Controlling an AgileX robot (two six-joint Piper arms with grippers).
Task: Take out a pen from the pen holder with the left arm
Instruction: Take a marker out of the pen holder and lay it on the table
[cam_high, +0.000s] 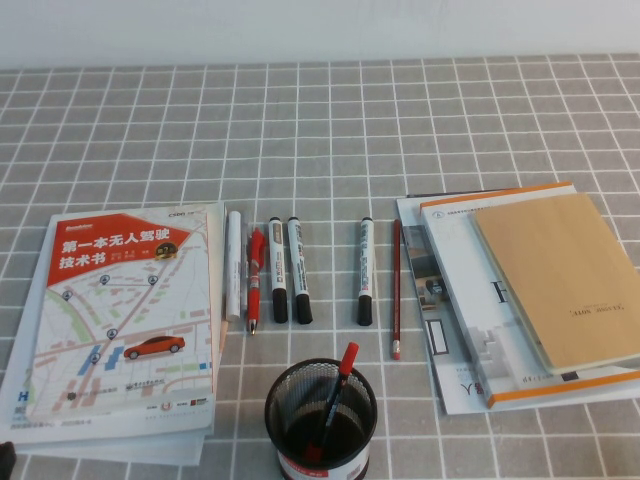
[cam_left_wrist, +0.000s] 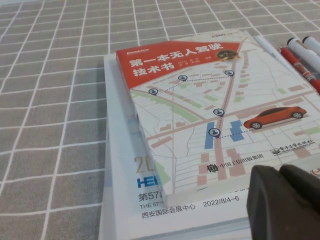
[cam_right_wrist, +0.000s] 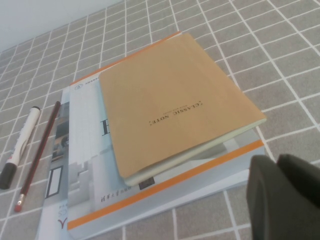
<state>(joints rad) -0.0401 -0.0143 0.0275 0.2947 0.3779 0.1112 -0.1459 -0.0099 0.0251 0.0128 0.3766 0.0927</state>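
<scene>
While one red-capped pen (cam_high: 336, 390) leans in the single black mesh pen holder (cam_high: 283, 405), three black-capped markers (cam_high: 278, 270) lie flat; left gripper (cam_left_wrist: 280, 175), by the glossy map book (cam_high: 120, 320), and right gripper (cam_right_wrist: 278, 167), by the tan notebook (cam_high: 560, 280), are closed.

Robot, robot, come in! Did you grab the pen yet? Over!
Left gripper shut, empty, over map book. Right gripper shut, by tan notebook. Red-capped pen leaning in mesh pen holder, untouched. Nothing over it.

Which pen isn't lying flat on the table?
The red-capped pen leaning in the black mesh holder; the rest lie flat. Left pincer waits by the map book, right pincer by the notebooks.
</scene>
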